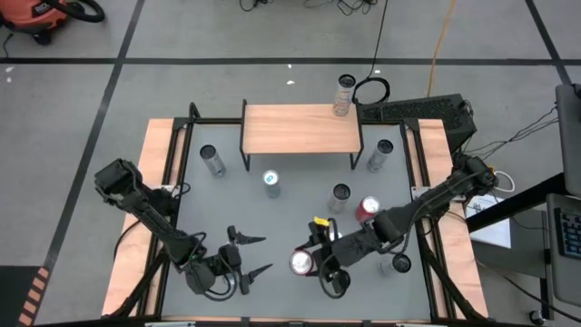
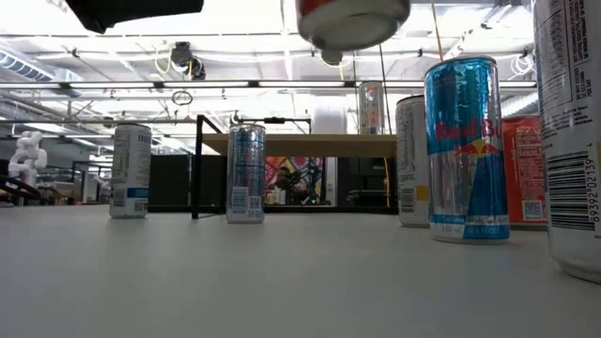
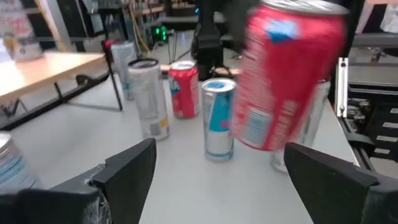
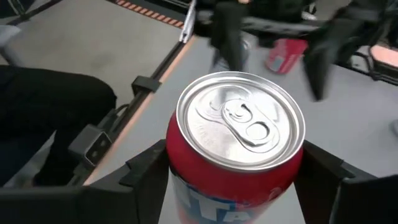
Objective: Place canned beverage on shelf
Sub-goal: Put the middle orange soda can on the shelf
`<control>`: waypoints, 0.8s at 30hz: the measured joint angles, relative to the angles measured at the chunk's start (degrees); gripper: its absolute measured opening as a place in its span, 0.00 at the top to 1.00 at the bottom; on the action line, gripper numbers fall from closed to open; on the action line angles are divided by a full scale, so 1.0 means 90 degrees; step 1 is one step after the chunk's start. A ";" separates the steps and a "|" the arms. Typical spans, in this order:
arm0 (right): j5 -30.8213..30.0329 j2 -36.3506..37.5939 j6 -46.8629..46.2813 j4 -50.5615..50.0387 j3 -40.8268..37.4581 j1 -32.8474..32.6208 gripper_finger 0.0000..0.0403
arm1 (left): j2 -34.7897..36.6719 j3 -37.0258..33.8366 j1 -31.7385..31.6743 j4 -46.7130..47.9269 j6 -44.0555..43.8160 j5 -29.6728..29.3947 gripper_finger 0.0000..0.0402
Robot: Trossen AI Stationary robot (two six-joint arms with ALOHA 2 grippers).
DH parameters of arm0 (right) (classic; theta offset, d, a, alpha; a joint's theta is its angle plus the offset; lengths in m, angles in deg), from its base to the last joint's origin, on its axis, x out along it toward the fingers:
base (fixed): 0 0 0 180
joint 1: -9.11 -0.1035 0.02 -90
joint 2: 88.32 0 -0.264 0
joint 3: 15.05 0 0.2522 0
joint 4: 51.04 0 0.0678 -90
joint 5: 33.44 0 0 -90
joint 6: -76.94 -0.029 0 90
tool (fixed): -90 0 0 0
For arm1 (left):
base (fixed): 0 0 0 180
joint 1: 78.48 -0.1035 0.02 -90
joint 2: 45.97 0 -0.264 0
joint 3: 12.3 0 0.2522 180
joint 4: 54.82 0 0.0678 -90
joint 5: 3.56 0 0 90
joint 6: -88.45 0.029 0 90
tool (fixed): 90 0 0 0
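In the low view, the red aluminium can (image 2: pixel 353 23) is being cut off by the upper edge, so only its rounded bottom is showing, and the fingers holding it are lying out of that picture. In the left wrist view the same can (image 3: pixel 287 74) is appearing smeared, its white print unreadable. In the right wrist view its lower body (image 4: pixel 239 186) is running past the edge, and the dark arm (image 4: pixel 273 37) behind it is blurring. A tall white-labelled can (image 2: pixel 573 131) is being cropped at the low view's side.
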 joint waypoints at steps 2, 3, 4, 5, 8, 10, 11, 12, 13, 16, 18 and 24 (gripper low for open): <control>0.0000 0.0138 0.0124 -0.0040 0.0000 0.0072 0.40 | -0.0184 0.0000 -0.0066 -0.0597 0.0480 0.0009 0.12; 0.0002 0.0202 0.0130 -0.0096 0.0000 0.0114 0.40 | -0.0240 0.0000 -0.0097 -0.0890 0.0698 0.0009 0.12; -0.0001 0.0273 0.0125 -0.0219 0.0000 0.0153 0.40 | -0.0278 0.0000 -0.0130 -0.1124 0.0879 0.0008 0.12; -0.0006 0.0346 0.0117 -0.0365 -0.0002 0.0185 0.40 | -0.0296 0.0000 -0.0165 -0.1289 0.1009 0.0008 0.12; -0.0028 0.0544 0.0135 -0.0274 -0.0196 0.0274 0.40 | -0.0303 0.0000 -0.0284 -0.1512 0.1203 0.0013 0.12; -0.0139 0.0667 0.0184 -0.0117 -0.0430 0.0350 0.40 | -0.0302 0.0000 -0.0399 -0.1518 0.1211 0.0166 0.12; -0.0160 0.0729 0.0209 -0.0004 -0.0574 0.0399 0.40 | -0.0305 0.0000 -0.0473 -0.1510 0.1206 0.0260 0.12; -0.0160 0.0788 0.0223 0.0160 -0.0731 0.0449 0.40 | -0.0306 0.0000 -0.0555 -0.1509 0.1212 0.0314 0.12; -0.0170 0.0834 0.0209 0.0306 -0.0853 0.0516 0.40 | -0.0306 0.0014 -0.0642 -0.1501 0.1302 0.0308 0.12; -0.0665 0.0981 0.0111 0.0551 -0.1014 0.0625 0.40 | -0.0163 0.0090 -0.0823 -0.1496 0.2212 -0.0085 0.12; -0.1276 0.1122 -0.0115 0.0523 -0.1015 0.0652 0.40 | -0.0032 0.0158 -0.0949 -0.1717 0.2621 -0.0305 0.12; -0.1627 0.1466 -0.0267 0.0358 -0.1015 0.0644 0.40 | 0.0161 0.0165 -0.1212 -0.1712 0.2417 0.0432 0.12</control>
